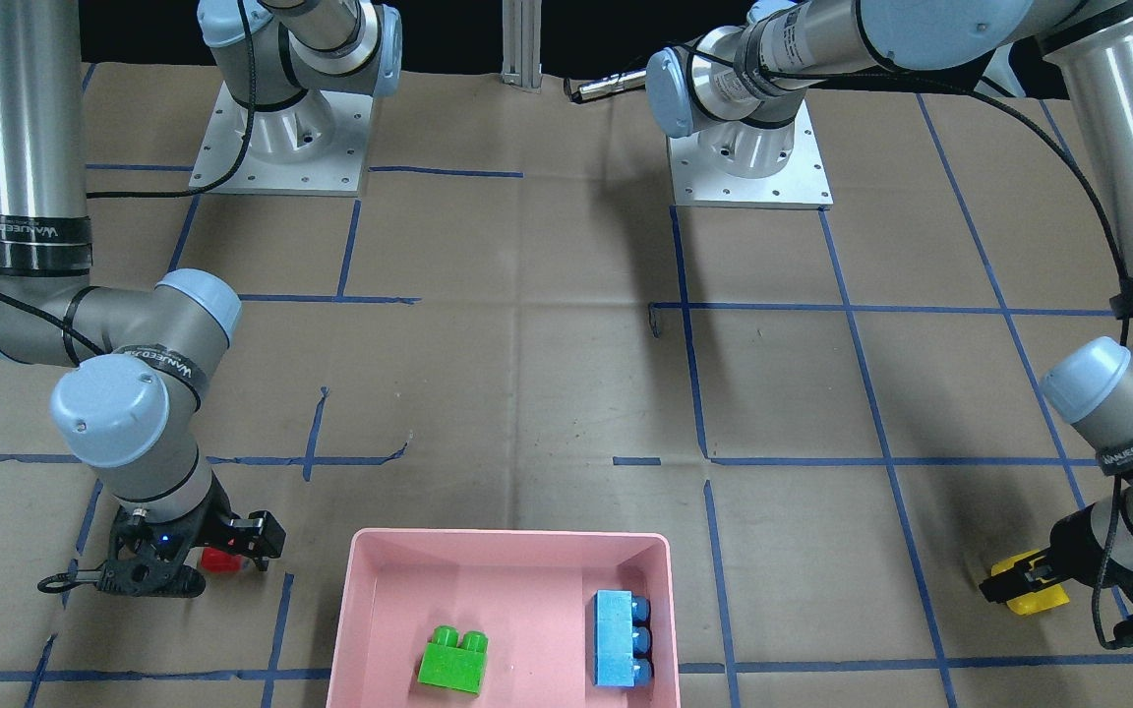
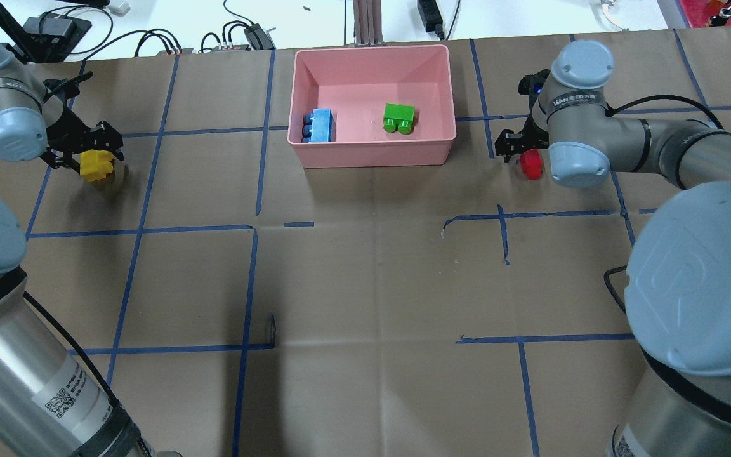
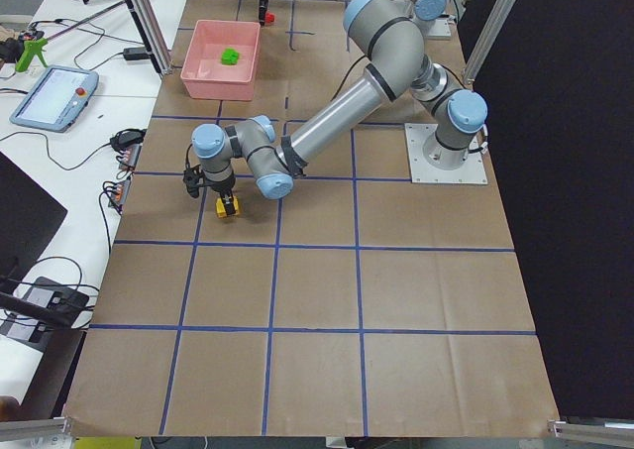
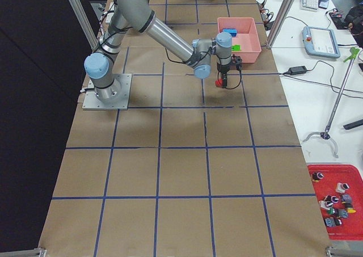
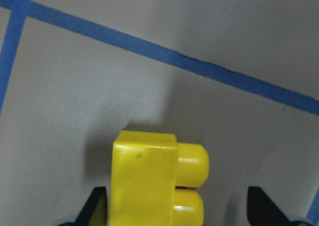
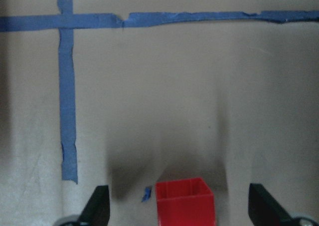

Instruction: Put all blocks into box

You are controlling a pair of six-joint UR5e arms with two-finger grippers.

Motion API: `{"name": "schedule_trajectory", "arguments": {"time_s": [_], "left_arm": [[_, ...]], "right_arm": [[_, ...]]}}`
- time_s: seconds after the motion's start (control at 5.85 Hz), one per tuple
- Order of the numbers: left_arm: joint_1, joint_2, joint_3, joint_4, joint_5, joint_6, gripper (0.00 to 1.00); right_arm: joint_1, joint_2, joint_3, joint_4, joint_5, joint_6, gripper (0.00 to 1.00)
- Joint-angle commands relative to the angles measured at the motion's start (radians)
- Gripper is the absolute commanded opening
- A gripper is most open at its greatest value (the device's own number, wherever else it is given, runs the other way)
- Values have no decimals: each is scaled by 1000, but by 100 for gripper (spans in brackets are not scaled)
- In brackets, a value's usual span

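Left gripper [image 5: 179, 206] jaws wide astride yellow 2-stud plastic brick [image 5: 144, 176]; right gripper [image 6: 182, 211] jaws wide astride red plastic brick [image 6: 184, 196].

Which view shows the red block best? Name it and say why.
Right wrist view: the red block sits large and unobstructed, though the bottom edge crops it. Overhead and front-facing views show it small, partly hidden by the right arm. Both side views show only a red speck.

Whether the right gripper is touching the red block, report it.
Apart. The right wrist view shows the red block between the right gripper's open fingers, a gap on each side.
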Motion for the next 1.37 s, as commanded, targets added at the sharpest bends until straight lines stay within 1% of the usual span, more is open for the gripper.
{"name": "schedule_trajectory", "arguments": {"time_s": [0.0,0.17,0.34,0.51,0.68,0.85,1.03,1.2], "left_arm": [[7,-11,-13,48,0,8,89],[19,-11,-11,48,-1,10,76],[19,-10,-7,48,-1,10,69],[19,-8,-5,48,-1,11,63],[19,-1,-2,47,-1,13,50],[19,10,15,33,0,36,35],[17,27,26,33,0,59,28],[11,68,59,-8,0,66,27]], "right_arm": [[0,-5,10,4,-6,0,40],[0,-8,13,13,-35,1,14],[-1,-10,15,16,-36,0,6],[-1,-20,-5,66,-34,0,5],[-1,-55,-51,126,-37,-5,5],[-3,-89,-121,237,-31,-8,5],[-1,-120,-237,369,-16,-31,5],[5,-117,-370,495,57,-31,5]]}}
